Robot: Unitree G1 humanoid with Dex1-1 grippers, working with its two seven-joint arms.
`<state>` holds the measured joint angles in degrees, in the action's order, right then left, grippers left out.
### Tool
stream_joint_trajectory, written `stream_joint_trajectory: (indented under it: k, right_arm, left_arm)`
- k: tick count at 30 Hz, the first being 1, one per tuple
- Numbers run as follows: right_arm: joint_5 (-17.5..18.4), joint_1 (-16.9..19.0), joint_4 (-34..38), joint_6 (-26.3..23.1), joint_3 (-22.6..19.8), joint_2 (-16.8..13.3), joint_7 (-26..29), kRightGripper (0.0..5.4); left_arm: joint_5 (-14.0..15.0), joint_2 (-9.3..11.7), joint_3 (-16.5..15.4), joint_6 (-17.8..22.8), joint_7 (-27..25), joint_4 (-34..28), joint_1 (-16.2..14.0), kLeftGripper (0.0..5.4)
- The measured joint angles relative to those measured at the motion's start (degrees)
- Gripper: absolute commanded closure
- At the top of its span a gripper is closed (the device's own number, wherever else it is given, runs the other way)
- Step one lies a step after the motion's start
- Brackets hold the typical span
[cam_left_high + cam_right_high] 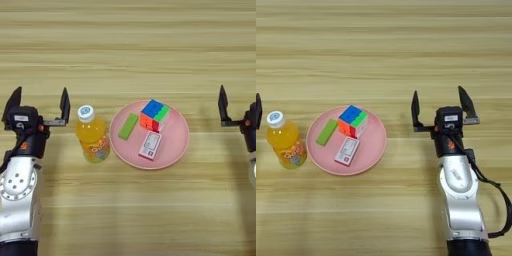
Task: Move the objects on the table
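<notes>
Left gripper (39,102) gapes wide, empty, beside the orange-juice bottle (92,136). Right gripper (440,104) also spreads wide, holding nothing, right of the pink plate (377,141).

Light-brown striped wooden counter (125,45), round pink plate (177,145), flat green rectangular bar (128,125), red-blue-green-orange puzzle cube (154,114), pink-and-white card box (150,145), orange juice bottle with white cap (91,134), black-fingered claws on silver arms
</notes>
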<state>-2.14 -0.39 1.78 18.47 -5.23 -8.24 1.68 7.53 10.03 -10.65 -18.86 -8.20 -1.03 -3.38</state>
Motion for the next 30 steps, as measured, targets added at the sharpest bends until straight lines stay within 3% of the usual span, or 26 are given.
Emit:
stream_joint_trajectory:
  k: [4,7,18,26,30]
  right_arm:
    - [-0.7,-1.6,-2.2,0.4,0.0,0.0,-0.3,0.01]
    - [-0.8,-4.1,-6.1,2.5,0.0,0.0,-1.1,0.01]
    - [-0.6,-8.2,-15.2,9.7,-0.5,-0.2,-2.0,0.01]
    - [2.4,-10.5,-16.8,11.8,0.1,-1.1,3.3,0.01]
    - [4.9,-10.9,-15.3,11.9,2.3,-1.8,8.9,0.01]
  left_arm:
    - [-0.1,0.0,0.1,-0.4,0.0,1.9,1.0,0.00]
    - [-0.3,0.1,0.1,-2.0,0.0,5.1,3.3,0.00]
    - [-0.3,0.1,-0.3,-6.5,0.0,11.4,6.6,0.00]
    - [-0.3,0.1,-0.3,-8.4,0.0,14.7,8.4,0.00]
    - [-0.3,0.2,-0.3,-8.8,-0.1,15.7,9.1,0.00]
